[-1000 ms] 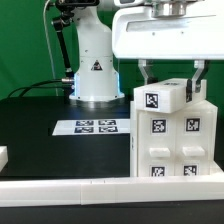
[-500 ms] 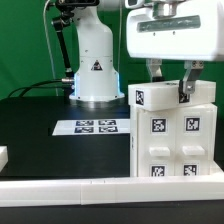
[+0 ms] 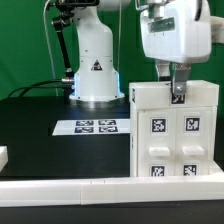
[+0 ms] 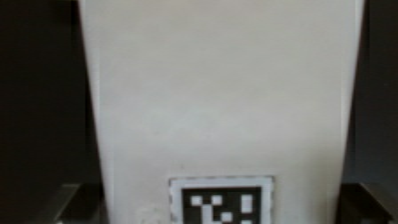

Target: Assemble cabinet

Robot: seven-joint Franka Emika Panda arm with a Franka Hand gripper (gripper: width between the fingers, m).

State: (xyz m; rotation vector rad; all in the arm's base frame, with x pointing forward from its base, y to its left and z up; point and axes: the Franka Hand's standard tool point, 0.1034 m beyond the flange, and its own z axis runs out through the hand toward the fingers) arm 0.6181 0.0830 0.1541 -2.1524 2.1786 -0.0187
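Observation:
The white cabinet (image 3: 172, 140) stands upright at the exterior view's right, with tagged recessed compartments on its front. A white top panel (image 3: 150, 95) lies flush on it. My gripper (image 3: 176, 88) comes down from above onto this panel, and one grey finger shows over its front edge. In the wrist view the white panel (image 4: 214, 90) fills the middle, with a marker tag (image 4: 221, 202) near my gripper (image 4: 217, 208). A finger (image 4: 68, 203) sits at each side edge of the panel, so the jaws are closed on it.
The marker board (image 3: 88, 126) lies flat on the black table left of the cabinet. The arm's white base (image 3: 95, 65) stands behind it. A small white part (image 3: 3, 157) shows at the left edge. A white rail (image 3: 60, 187) runs along the front.
My gripper has turned about its vertical axis, turning the top panel with it. One of the panel's tagged faces has swung nearly edge-on and the panel now sits square on the cabinet.

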